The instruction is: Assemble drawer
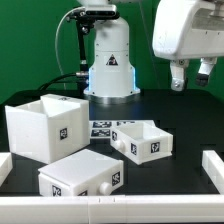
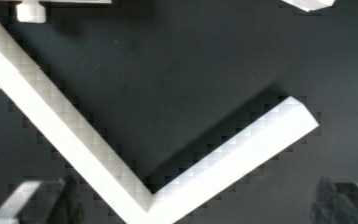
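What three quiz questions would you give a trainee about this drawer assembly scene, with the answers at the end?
1. True or false: the pincer is shut on a part.
2. In the exterior view, where does the housing stand? A) on the left B) on the right C) under the pincer
3. How many trays stand on the table, outside the housing?

Key: 1. False; it hangs open and holds nothing. 2. A. 3. Two: one at the front, the other further toward the exterior view's right.
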`<state>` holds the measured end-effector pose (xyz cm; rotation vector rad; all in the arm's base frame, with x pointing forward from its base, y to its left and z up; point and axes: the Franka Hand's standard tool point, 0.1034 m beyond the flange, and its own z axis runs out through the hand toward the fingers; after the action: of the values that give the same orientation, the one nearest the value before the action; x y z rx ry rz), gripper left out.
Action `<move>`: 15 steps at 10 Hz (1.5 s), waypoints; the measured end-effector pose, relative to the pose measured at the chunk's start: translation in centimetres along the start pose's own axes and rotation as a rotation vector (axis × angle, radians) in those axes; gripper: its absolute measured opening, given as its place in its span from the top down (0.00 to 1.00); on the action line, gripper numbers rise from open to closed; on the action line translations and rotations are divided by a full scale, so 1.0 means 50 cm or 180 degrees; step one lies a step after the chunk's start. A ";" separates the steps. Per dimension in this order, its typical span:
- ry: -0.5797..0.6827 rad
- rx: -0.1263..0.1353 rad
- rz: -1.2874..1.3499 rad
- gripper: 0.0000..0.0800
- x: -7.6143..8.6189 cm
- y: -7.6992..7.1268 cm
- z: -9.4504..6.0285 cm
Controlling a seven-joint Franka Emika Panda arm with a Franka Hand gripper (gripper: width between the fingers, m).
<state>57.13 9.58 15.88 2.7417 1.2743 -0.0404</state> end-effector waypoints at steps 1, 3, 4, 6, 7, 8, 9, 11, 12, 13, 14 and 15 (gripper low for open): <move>0.0000 -0.0001 0.0001 0.19 0.000 0.000 0.000; 0.0000 0.0000 0.0001 0.19 0.000 0.000 0.000; 0.0001 0.0005 0.0002 0.19 0.000 0.000 0.001; -0.0050 0.0027 -0.0070 0.19 -0.033 0.032 0.021; -0.0075 0.0050 -0.0138 0.19 -0.057 0.061 0.037; -0.0052 0.0047 -0.0335 0.19 -0.078 0.088 0.059; 0.0016 0.0052 -0.0460 0.19 -0.100 0.106 0.082; -0.0011 0.0112 -0.0409 0.19 -0.109 0.100 0.088; -0.0011 0.0113 -0.0407 0.19 -0.109 0.101 0.088; -0.0012 0.0113 -0.0407 0.19 -0.109 0.100 0.088; -0.0005 0.0137 -0.0360 0.19 -0.112 0.108 0.096; -0.0004 0.0166 -0.0243 0.19 -0.115 0.140 0.123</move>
<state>58.92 0.03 10.89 2.7342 1.3968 -0.0831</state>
